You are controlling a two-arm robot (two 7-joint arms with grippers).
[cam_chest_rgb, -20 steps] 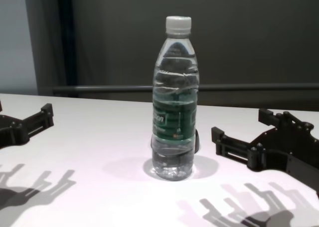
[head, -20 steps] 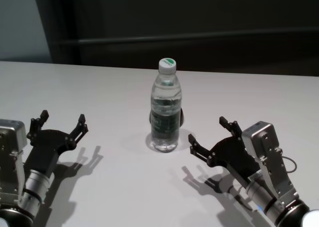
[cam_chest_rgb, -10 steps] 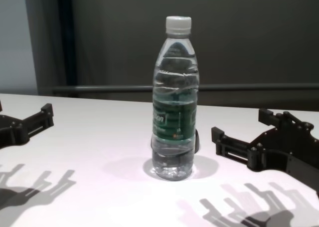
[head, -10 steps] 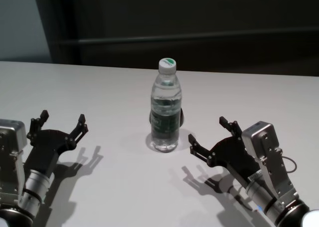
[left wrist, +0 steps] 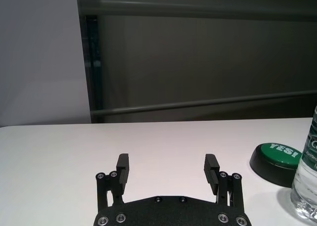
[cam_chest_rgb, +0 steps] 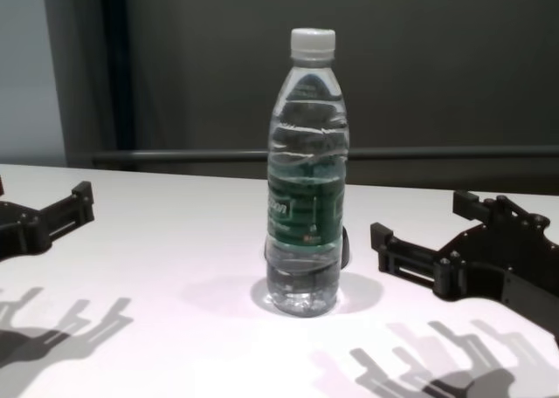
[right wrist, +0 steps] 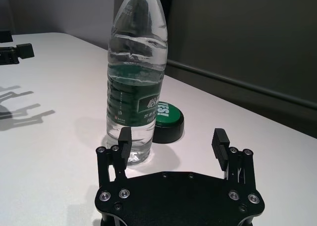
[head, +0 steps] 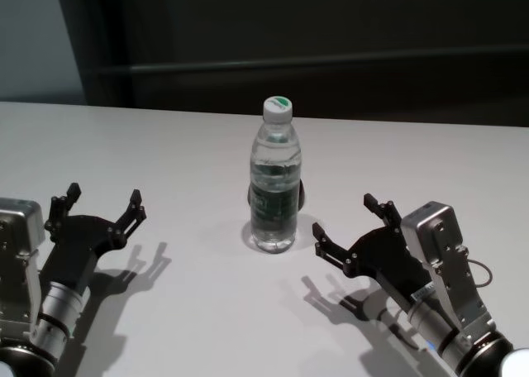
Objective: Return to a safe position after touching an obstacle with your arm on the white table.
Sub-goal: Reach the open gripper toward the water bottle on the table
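The obstacle, a tall clear water bottle [head: 274,185] [cam_chest_rgb: 305,180] [right wrist: 136,82] [left wrist: 307,181] with a white cap and green label, stands upright mid-table on the white table [head: 165,145] [cam_chest_rgb: 175,241]. My right gripper [head: 345,219] [right wrist: 171,139] [cam_chest_rgb: 419,228] hovers open just right of the bottle, apart from it, with nothing between its fingers. Well to the bottle's left, my left gripper [head: 99,202] [left wrist: 168,167] also stands open and empty; the chest view shows only one of its fingers [cam_chest_rgb: 61,213].
A low black disc with a green top [right wrist: 167,121] [left wrist: 276,156] lies right behind the bottle, mostly hidden by it in the head view. A dark wall with a horizontal rail [head: 331,61] runs behind the table's far edge.
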